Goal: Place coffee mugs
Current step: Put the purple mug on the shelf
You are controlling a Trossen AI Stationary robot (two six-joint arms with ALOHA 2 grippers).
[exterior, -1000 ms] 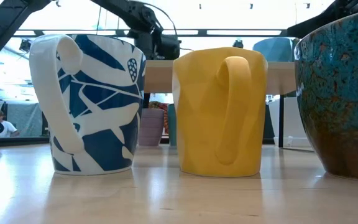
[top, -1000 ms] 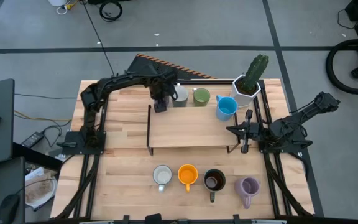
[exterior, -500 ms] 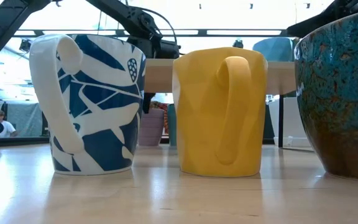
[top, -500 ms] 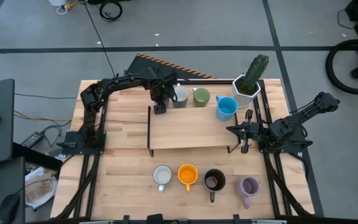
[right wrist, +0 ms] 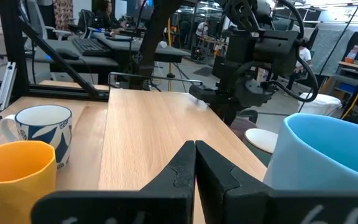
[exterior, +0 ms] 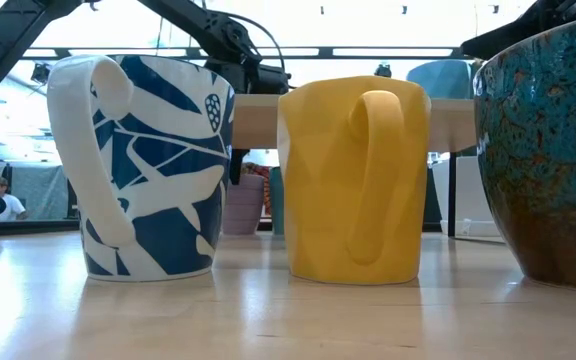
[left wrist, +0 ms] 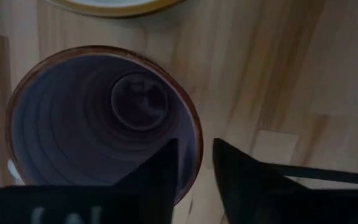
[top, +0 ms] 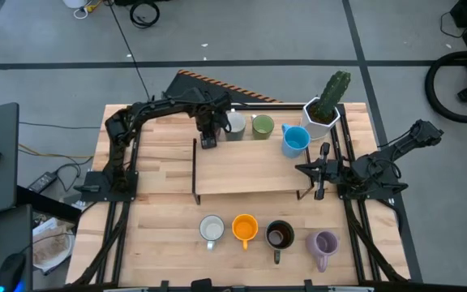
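Note:
A lavender mug (left wrist: 104, 118) stands on the table behind the wooden shelf's (top: 250, 166) far left corner. My left gripper (top: 208, 134) points down onto it and is closing on its rim. A pale mug (top: 235, 124), a green mug (top: 263, 125) and a blue mug (top: 295, 139) stand in the far row. A white-and-blue mug (top: 212, 230), an orange mug (top: 244, 229), a dark mug (top: 279, 235) and a second lavender mug (top: 324, 243) stand in the near row. My right gripper (top: 323, 170) waits shut at the shelf's right end. My left gripper has the lavender mug's wall at the rim (left wrist: 193, 158) between its fingers, one finger (left wrist: 160, 177) inside the mug and the other outside. The fingers come from above, pointing down. The mug stands upright on the table.
A white pot with a cactus (top: 323, 109) stands at the far right corner, close to the blue mug. The shelf's top is bare wood. The pale mug's rim (left wrist: 110, 5) lies close beside the mug at my left gripper.
My left gripper has sunk a little onto the lavender mug behind the shelf; in the low view one of its fingers now shows beside that mug. The mug has stayed in place.

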